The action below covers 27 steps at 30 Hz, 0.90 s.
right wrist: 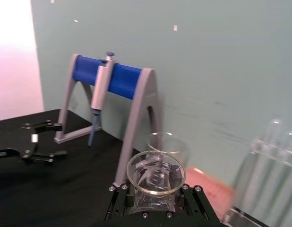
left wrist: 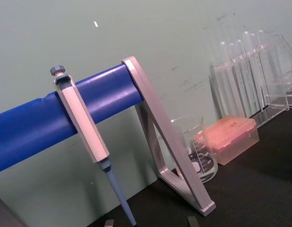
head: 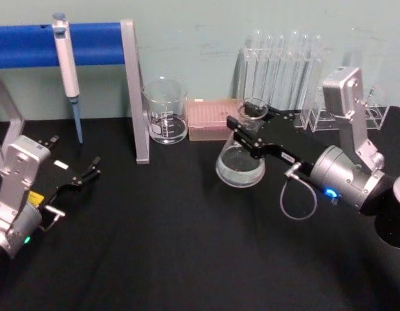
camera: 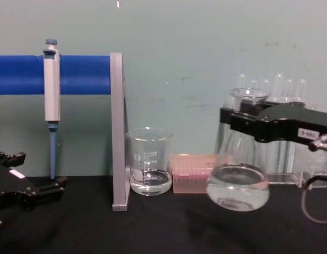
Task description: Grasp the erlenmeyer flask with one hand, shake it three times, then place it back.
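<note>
Scene: a black table with glassware along the back wall; both arms reach in from the near edge.
Right gripper: jaws narrowed onto the neck of the erlenmeyer flask, one finger on each side just under the flared rim; the wrist view shows the mouth at a slant between the fingers.
Erlenmeyer flask, position: right of centre, in front of the pink tip box and the test-tube rack. In the chest view its base appears lifted clear of the table and canted, with a shallow pool of clear liquid.
Key relation: the flask hangs below the jaws, its long axis close to vertical but leaning, crosswise to the horizontal fingers. The bare table lies directly beneath the base.
Judgement of step: flask grasped and raised, so shaking comes next, then setting it down. For the return, the axis should be brought upright so that the base lands flat.
Neighbours: glass beaker well apart on the flask's left; the tip box is nearer.
Left gripper: parked low at the table's left, fingers spread wide, holding nothing, far from the flask; a pipette hangs on the blue-barred stand behind it.
</note>
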{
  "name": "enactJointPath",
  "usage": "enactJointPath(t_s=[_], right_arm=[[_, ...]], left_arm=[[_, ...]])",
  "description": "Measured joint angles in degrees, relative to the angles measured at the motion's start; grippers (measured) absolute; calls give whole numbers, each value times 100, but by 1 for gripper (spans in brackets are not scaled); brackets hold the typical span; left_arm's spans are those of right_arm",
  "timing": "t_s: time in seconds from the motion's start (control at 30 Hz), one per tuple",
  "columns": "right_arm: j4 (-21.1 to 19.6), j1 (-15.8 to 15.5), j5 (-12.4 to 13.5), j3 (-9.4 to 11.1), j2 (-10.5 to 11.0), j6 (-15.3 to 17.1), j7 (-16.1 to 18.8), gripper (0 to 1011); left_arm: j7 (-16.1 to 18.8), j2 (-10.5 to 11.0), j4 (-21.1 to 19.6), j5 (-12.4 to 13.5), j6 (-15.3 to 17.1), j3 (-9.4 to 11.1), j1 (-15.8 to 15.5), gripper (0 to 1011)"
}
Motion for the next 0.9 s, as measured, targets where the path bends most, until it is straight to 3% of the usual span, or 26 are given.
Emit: enactJointPath(t_s=[0.9], right_arm=[[-70,184,271,-692,72,-43,597,449]], left_arm=[[0,0,0,0,0,0,0,1001]])
